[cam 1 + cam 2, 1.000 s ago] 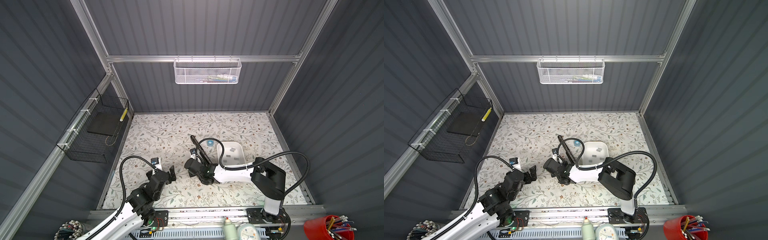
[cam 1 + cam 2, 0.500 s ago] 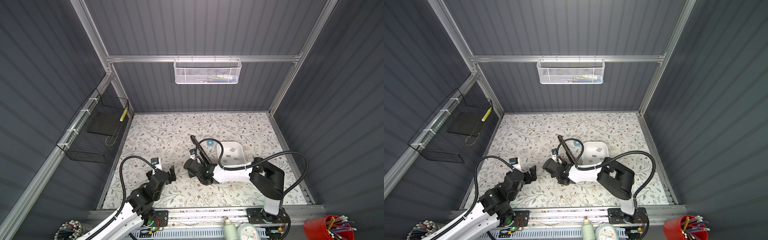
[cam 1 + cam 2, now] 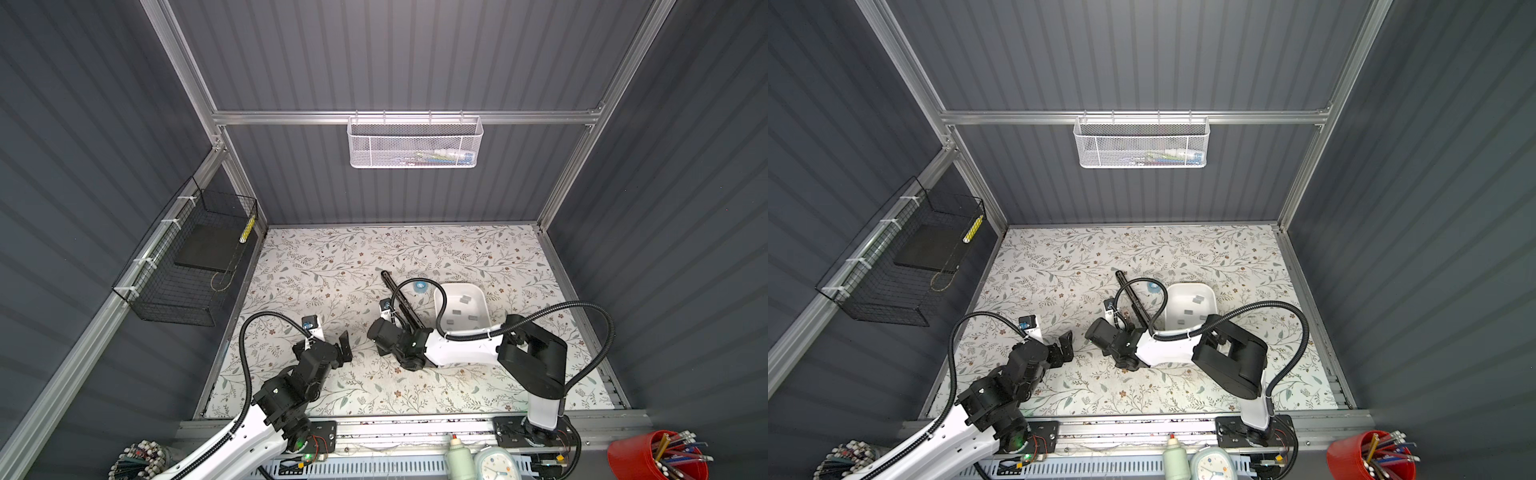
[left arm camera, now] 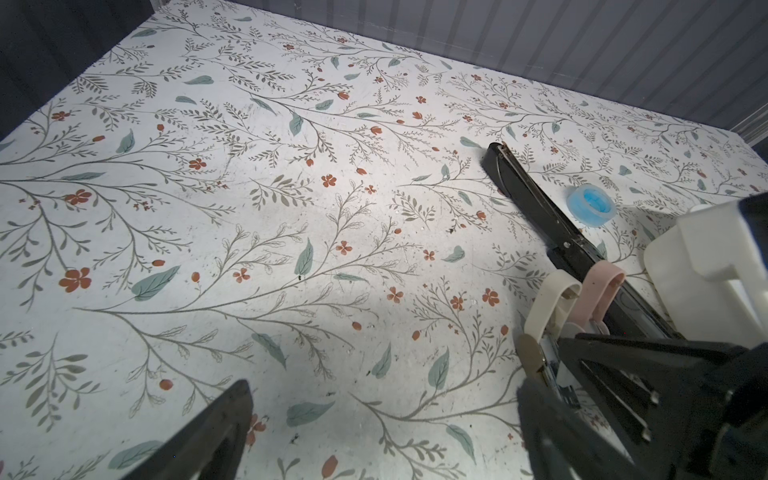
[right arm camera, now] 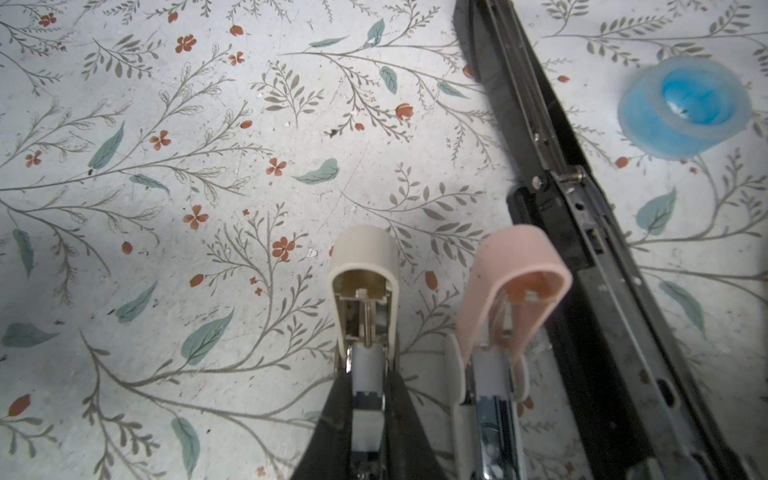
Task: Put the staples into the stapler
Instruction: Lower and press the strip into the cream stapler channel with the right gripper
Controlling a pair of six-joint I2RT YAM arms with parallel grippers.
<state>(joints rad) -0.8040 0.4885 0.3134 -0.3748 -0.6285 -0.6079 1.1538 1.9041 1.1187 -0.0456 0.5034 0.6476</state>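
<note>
Several grey staples lie in a white tray. A long black stapler lies opened flat left of the tray. Beside it are a small cream stapler and a pink stapler, both flipped open. My right gripper is shut on the cream stapler's magazine. My left gripper hovers wide open over bare mat, left of the staplers, holding nothing.
A blue tape roll sits between the black stapler and the tray. A white mesh basket hangs on the back wall and a black wire basket on the left wall. A red pen cup stands outside the front rail.
The right arm has crept slightly left with the cream stapler in its grip. The left arm has not moved.
</note>
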